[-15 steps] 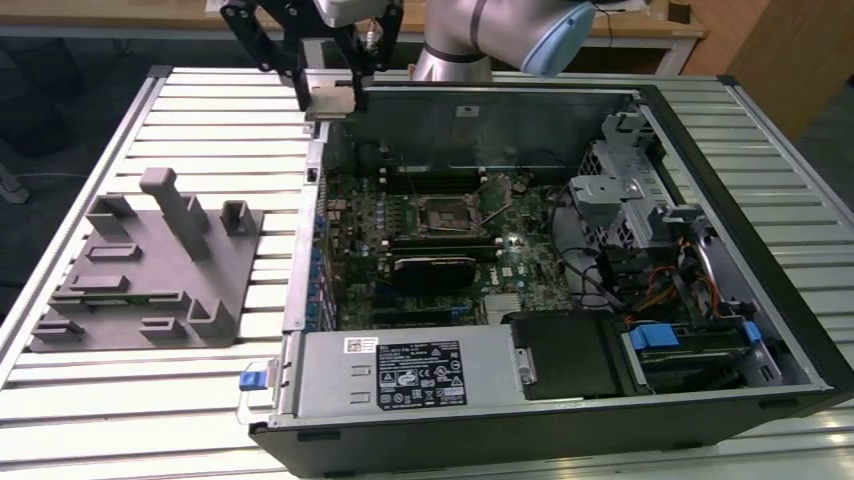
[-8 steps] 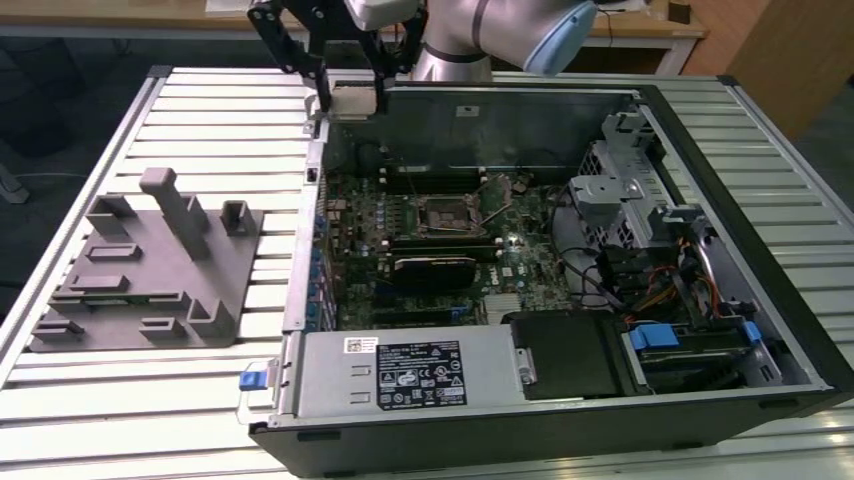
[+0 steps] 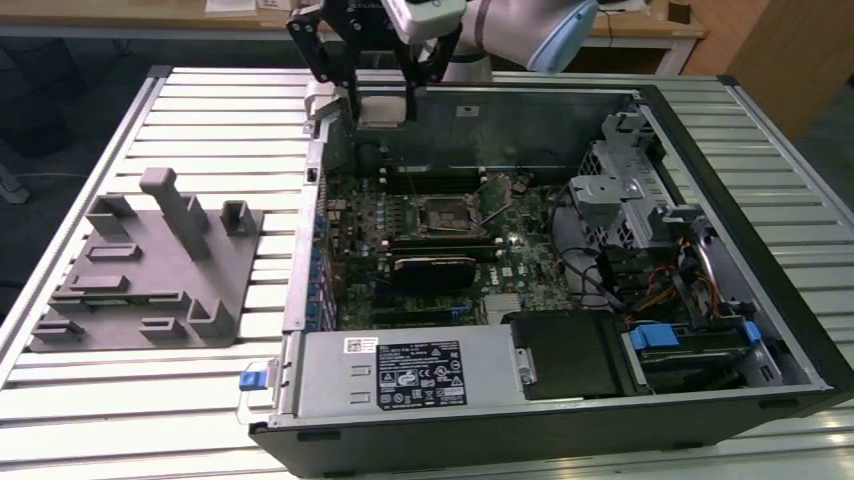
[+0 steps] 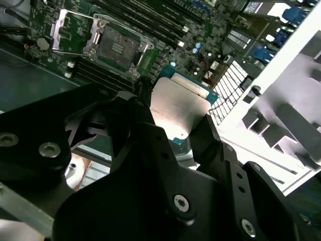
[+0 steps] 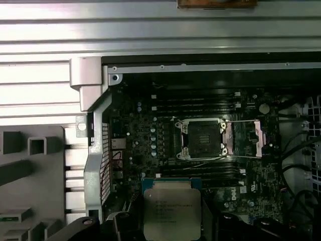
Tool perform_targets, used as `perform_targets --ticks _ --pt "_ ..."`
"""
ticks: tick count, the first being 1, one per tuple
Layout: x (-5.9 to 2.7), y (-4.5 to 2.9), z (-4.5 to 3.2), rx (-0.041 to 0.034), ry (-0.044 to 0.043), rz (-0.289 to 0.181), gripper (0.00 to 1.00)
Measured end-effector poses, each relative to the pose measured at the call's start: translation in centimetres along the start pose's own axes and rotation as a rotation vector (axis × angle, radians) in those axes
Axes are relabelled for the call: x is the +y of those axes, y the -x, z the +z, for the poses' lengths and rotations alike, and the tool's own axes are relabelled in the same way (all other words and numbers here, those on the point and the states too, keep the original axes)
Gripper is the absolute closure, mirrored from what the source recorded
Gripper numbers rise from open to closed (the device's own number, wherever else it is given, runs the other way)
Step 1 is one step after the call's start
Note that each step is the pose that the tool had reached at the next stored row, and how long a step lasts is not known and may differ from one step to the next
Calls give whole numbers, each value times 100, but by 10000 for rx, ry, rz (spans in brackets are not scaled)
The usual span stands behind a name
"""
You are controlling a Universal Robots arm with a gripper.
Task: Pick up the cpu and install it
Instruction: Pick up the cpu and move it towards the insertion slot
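Observation:
My gripper (image 3: 380, 98) hangs above the far left corner of the open computer case, shut on the cpu (image 3: 380, 110), a flat square chip with a pale silver top. In both wrist views the cpu (image 4: 180, 108) (image 5: 172, 211) sits between the black fingers (image 4: 208, 133), clear of the board. The motherboard socket (image 3: 445, 212) (image 5: 201, 139) (image 4: 118, 47) lies below and ahead of the chip, black-framed, with its metal load plate (image 5: 246, 138) swung open beside it.
A grey plastic fixture block (image 3: 147, 270) with upright posts stands on the slatted table at the exterior view's left. Inside the case (image 3: 694, 140) are memory slots, a power supply (image 3: 400, 375), a drive cage (image 3: 627, 190) and cables. The case wall (image 5: 95, 150) runs close beside the chip.

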State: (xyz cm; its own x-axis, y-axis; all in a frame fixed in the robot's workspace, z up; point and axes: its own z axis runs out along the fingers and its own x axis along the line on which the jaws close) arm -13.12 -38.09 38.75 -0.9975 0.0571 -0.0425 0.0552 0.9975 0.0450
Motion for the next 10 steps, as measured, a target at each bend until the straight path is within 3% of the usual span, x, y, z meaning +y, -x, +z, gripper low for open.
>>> perform_targets --ticks 10 --pt "9 297 193 0 0 0 45"
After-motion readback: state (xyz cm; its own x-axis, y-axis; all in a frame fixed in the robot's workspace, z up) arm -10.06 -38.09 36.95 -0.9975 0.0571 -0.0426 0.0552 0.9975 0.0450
